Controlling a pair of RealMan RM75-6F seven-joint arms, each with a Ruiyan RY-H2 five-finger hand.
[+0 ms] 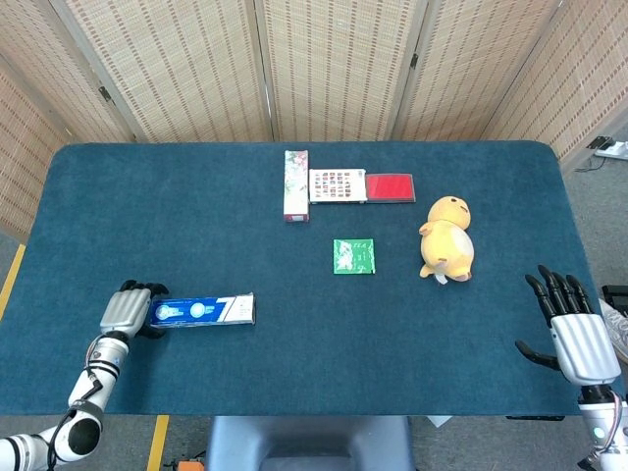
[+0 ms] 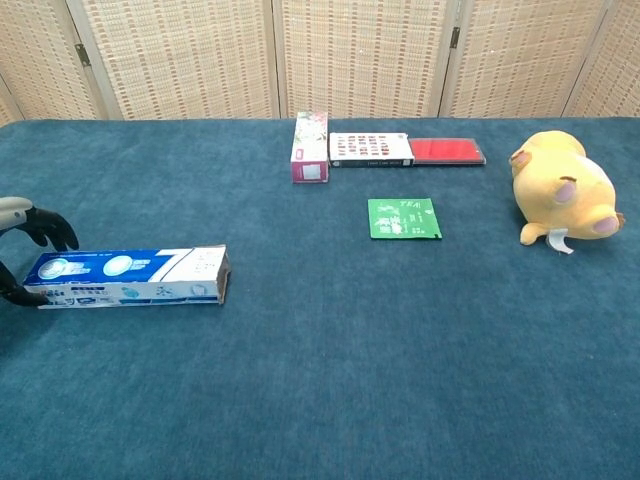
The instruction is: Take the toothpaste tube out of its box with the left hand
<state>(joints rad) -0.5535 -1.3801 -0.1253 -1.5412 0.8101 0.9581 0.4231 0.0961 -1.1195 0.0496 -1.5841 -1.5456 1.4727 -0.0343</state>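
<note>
Left hand (image 1: pixel 126 310) on blue table (image 1: pixel 196 206).

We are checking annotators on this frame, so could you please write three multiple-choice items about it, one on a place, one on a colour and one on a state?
1. Where is the left robot hand?
A. at the end of the toothpaste box
B. on the yellow plush toy
C. beside the red case

2. What colour is the flat sachet mid-table?
A. red
B. green
C. yellow

3. How is the right robot hand?
A. gripping the box
B. open, fingers spread, holding nothing
C. holding the plush

Answers: 1 A, its fingers curl at the box's left end. 2 B, both views show it green. 3 B, it sits apart near the table's right edge.
</note>
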